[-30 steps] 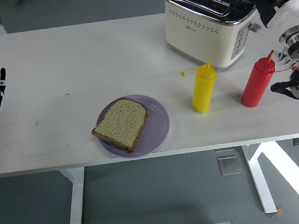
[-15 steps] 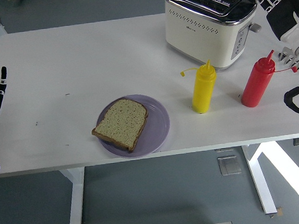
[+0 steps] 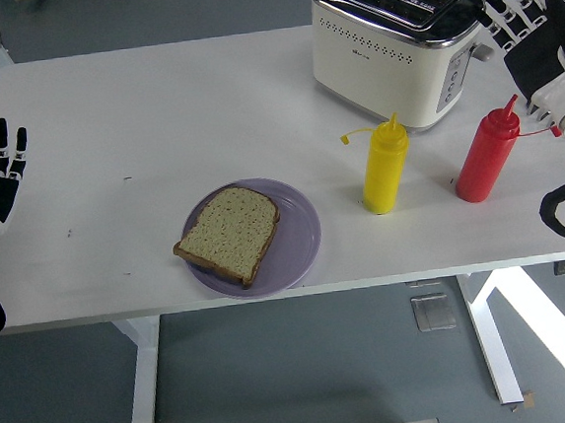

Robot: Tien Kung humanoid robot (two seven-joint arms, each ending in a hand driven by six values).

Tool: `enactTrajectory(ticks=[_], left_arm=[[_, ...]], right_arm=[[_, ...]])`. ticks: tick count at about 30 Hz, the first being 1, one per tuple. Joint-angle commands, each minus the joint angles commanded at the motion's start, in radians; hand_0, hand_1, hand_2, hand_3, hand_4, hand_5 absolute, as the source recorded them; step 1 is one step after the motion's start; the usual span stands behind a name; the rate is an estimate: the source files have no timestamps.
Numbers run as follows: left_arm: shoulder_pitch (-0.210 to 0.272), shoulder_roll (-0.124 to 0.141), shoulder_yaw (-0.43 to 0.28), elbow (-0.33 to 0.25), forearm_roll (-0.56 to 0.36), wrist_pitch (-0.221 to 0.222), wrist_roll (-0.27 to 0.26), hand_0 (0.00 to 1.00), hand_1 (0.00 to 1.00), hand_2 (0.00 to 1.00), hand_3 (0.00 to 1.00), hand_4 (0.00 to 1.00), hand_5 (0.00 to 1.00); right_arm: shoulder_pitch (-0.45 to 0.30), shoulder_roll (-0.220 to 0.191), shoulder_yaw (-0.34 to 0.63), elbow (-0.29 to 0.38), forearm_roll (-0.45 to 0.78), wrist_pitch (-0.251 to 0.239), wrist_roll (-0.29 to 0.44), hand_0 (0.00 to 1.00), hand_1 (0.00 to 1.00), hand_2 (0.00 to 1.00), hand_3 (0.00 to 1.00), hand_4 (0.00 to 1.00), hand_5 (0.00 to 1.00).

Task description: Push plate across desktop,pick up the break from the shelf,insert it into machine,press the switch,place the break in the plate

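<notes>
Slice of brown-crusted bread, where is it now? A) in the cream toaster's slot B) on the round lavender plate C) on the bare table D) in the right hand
B: the slice of brown-crusted bread lies flat on the round lavender plate, its lower-left corner overhanging the rim.

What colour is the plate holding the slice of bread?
Pale lilac plate, seen in the head view.

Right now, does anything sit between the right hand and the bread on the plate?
Yes. The red bottle and yellow bottle stand on the table between the open right hand and the bread lying on the purple plate.
</notes>
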Motion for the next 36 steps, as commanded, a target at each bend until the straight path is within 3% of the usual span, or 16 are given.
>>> enactTrajectory(ticks=[5,16,36], left_arm=[[0.005,-0.001,-0.008,0.004,-0.019,0.001,0.006,0.780,0.709,0.666,0.684,0.628,0.998],[0.019,-0.002,-0.020,0.000,-0.046,0.001,0.015,0.780,0.709,0.666,0.684,0.628,0.998],[0.010,-0.005,-0.008,-0.008,-0.027,0.005,0.018,0.779,0.705,0.663,0.679,0.619,0.998]], right_arm=[[-0.015,-0.001,0.020,0.001,0.031,0.005,0.004,0.756,0.675,0.634,0.592,0.662,0.315],[-0.058,0.007,0.089,0.014,0.226,0.028,-0.003,0.756,0.676,0.634,0.597,0.664,0.331],[-0.070,0.024,0.067,0.015,0.174,0.022,0.007,0.752,0.672,0.632,0.595,0.662,0.341]])
